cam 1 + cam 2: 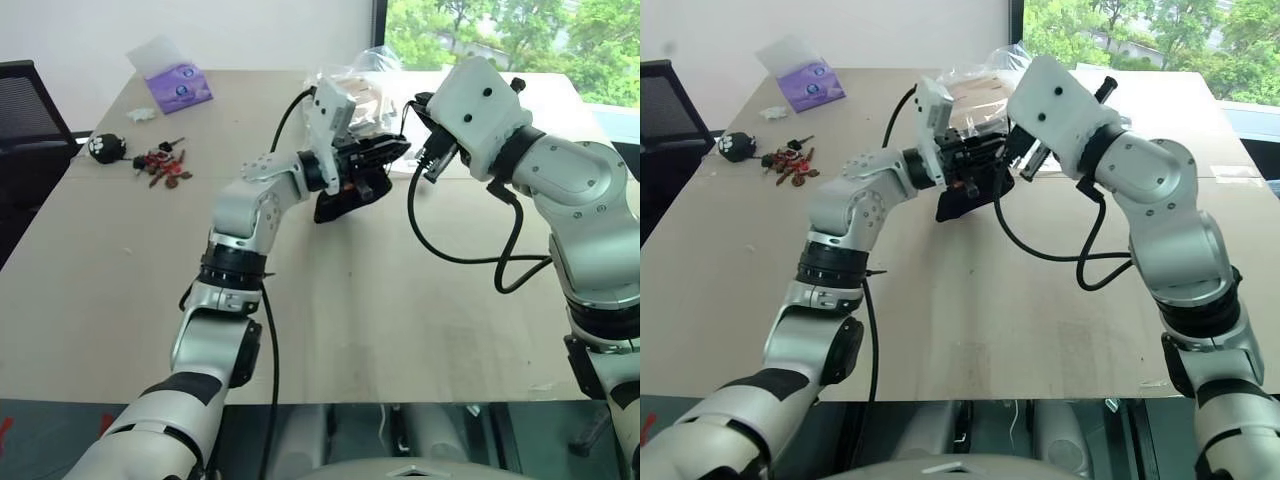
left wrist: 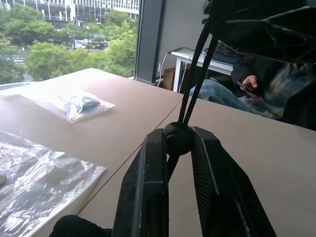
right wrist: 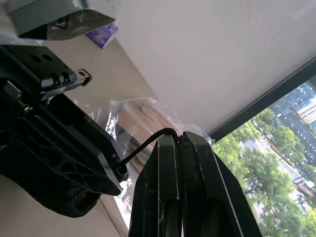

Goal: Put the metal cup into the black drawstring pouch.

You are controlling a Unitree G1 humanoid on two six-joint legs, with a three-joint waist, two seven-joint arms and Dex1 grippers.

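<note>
Big, flat, pale brown desk (image 1: 380, 330), smooth and bare near the front edge, with lots of open room there. Black drawstring pouch (image 1: 340, 203) held up just above the desk, near the middle; soft, dull black cloth, sagging low. Left gripper (image 2: 177, 148) just beside the pouch, its black fingers (image 2: 148, 197) nearly together, pinching the small round black bead (image 2: 177, 137) on the thin black cord (image 2: 197, 74). Right gripper (image 3: 180, 140) right of the pouch, fingers pressed tight together, nipping the same cord between the tips. Cord curving between the two grippers.

Behind the pouch, crinkly clear plastic bags (image 1: 350, 80), shiny and see-through, close to the far edge of the desk. Far left of the pouch, a purple tissue pack (image 1: 178, 86), a small round black toy with white marks (image 1: 105, 147) and a bunch of reddish keys (image 1: 165, 165), well apart from the arms. Past the desk's left edge, a black chair (image 1: 25, 110). Beyond the far right corner, a window with green trees. Metal cup: cannot tell where; maybe inside the pouch, hidden.
</note>
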